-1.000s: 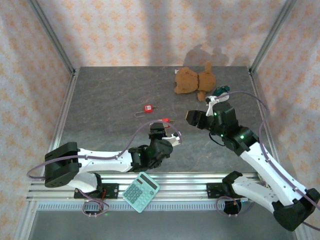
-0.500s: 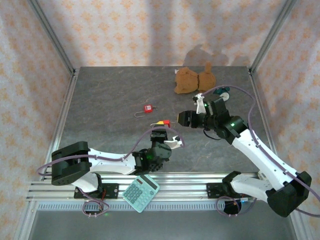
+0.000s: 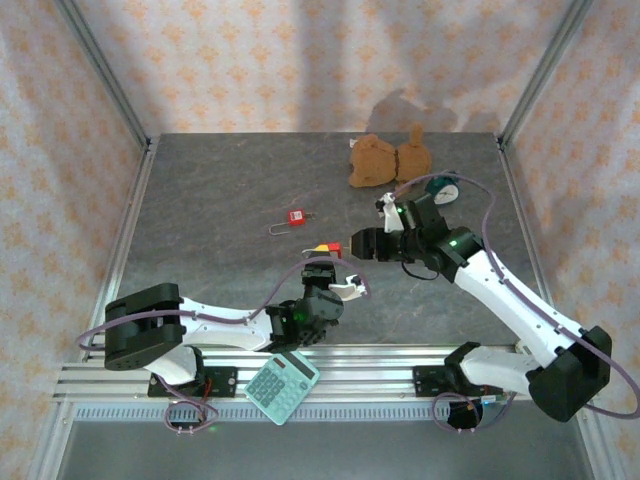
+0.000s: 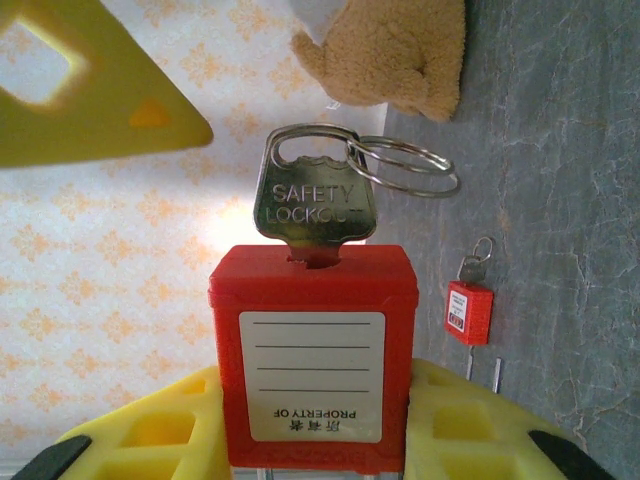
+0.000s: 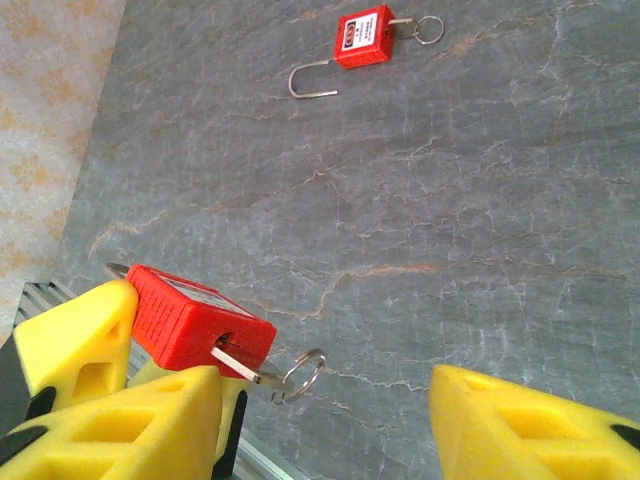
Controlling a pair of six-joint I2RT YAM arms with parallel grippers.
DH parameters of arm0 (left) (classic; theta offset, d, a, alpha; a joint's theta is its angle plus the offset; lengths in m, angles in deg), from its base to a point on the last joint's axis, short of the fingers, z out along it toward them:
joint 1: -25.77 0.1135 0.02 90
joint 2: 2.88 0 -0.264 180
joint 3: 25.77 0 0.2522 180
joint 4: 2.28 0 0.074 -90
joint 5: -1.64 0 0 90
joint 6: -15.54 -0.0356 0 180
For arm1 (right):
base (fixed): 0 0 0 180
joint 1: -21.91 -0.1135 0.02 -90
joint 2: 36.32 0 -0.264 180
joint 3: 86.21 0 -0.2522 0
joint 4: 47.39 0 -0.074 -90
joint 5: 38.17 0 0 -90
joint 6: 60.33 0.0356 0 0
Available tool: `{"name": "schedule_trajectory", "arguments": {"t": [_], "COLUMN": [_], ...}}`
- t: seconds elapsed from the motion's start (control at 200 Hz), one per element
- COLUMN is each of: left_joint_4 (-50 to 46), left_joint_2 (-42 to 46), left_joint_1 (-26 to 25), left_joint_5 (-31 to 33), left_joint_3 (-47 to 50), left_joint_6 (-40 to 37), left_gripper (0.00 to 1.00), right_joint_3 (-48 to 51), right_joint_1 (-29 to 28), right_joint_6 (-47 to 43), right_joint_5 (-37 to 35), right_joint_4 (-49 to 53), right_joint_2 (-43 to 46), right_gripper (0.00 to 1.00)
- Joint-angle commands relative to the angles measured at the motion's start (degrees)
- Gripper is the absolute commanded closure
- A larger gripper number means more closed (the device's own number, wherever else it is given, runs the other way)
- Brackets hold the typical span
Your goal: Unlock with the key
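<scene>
Now your left gripper (image 4: 312, 425) is clamping the padlock (image 4: 312, 340). Your right gripper (image 5: 325, 425) is hovering open; pinching and turning the key (image 4: 313, 200) looks next.

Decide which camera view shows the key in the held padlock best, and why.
Left wrist. The key sits centre frame, its SAFETY LOCKOUT readable, seated in the red padlock the left claw grips. The right wrist view shows it small and edge-on with its ring; from the top external view it is too small to make out.
</scene>
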Motion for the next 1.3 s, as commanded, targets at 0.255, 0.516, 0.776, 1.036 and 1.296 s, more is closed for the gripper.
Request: {"name": "schedule_trajectory", "arguments": {"t": [0.255,0.516,0.776,1.036,1.296], "left_joint_4": [1.41,1.90,2.43,1.51,0.48], "left_joint_2": [0.06,0.06,0.54,1.10,1.20], "left_joint_1": [-0.79,-1.33,-1.61,-1.73,-1.70], "left_joint_5": [1.67,2.02,2.51,2.47,2.11], "left_joint_3": [-0.33,0.12,0.42,1.04,0.60], "left_joint_6": [0.95,0.86,0.68,1.32,1.77], "left_gripper": [0.69,0.69,0.69,0.69,0.69], "right_joint_3": [-0.91,-0.99,-1.17,-2.93,-1.38], "right_joint_1": [-1.74,-1.74,-1.74,-1.75,-2.68], "right_joint_6": [-1.45,-0.47,-0.35,-0.68,-1.08], "right_joint_5": [-0.27,-4.95,-3.80,-4.29,-1.53], "right_joint_4": [0.10,-1.09,-0.89,1.59,3.77], "right_joint_2": [-0.40,-0.58,-1.19,2.70,2.72], "right_gripper": [0.44,0.43,0.43,0.43,0.42]}}
